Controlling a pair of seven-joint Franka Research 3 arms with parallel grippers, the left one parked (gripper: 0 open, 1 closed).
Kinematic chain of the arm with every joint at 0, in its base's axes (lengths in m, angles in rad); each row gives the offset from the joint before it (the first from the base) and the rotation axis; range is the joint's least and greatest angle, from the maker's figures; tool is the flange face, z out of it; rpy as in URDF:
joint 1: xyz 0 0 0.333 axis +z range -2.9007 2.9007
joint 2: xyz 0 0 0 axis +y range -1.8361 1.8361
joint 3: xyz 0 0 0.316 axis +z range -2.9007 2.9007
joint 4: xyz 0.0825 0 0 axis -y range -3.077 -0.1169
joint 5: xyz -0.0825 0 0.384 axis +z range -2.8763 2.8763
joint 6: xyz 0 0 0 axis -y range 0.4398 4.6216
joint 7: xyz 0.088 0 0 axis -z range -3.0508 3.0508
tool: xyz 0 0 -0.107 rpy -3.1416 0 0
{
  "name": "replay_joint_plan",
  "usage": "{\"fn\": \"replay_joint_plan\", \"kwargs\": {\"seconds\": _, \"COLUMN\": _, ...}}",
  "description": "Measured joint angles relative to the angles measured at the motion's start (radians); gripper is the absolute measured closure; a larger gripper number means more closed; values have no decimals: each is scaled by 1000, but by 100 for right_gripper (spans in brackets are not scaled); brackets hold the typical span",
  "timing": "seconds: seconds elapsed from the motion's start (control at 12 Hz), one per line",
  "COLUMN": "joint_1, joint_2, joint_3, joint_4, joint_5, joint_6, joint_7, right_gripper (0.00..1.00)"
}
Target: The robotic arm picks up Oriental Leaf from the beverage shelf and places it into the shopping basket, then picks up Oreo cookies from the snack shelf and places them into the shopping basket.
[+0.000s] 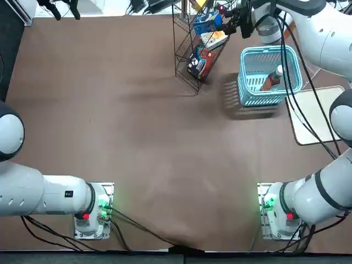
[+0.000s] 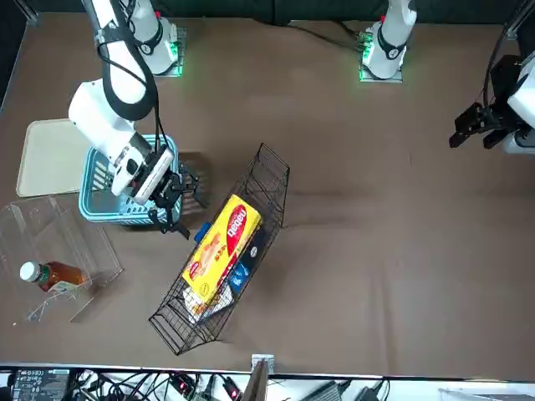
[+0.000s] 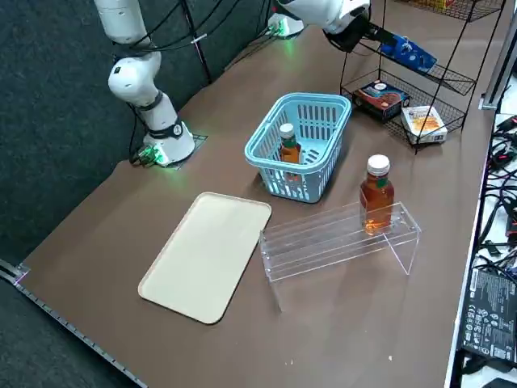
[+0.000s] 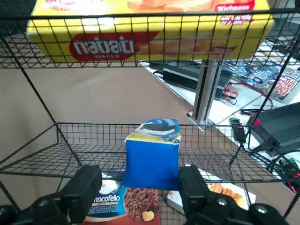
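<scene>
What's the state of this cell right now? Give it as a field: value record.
right gripper: at the black wire rack, a finger on each side of the blue Oreo pack; contact unclear
Oreo pack: on the rack's middle tier
top tier: yellow nabati box
bottom tier: dark red-and-black pack, white box
basket: light blue, one tea bottle inside
clear plastic rack: one tea bottle on it
tray: cream, flat on the table beside the basket
</scene>
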Motion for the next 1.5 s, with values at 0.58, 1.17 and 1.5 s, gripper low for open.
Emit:
{"fn": "replay_joint_plan", "kwargs": {"seconds": 0.58, "joint_1": 1, "joint_2": 50, "joint_3": 0, "joint_4": 44, "joint_5": 0, "joint_6": 0, "joint_7": -2, "right_gripper": 0}}
{"fn": "replay_joint_plan", "kwargs": {"seconds": 1.17, "joint_1": 1, "joint_2": 99, "joint_3": 0, "joint_4": 98, "joint_5": 0, "joint_6": 0, "joint_7": -5, "right_gripper": 0}}
{"fn": "replay_joint_plan", "kwargs": {"seconds": 1.5, "joint_1": 3, "joint_2": 134, "joint_3": 0, "joint_4": 127, "joint_5": 0, "joint_6": 0, "joint_7": -5, "right_gripper": 0}}
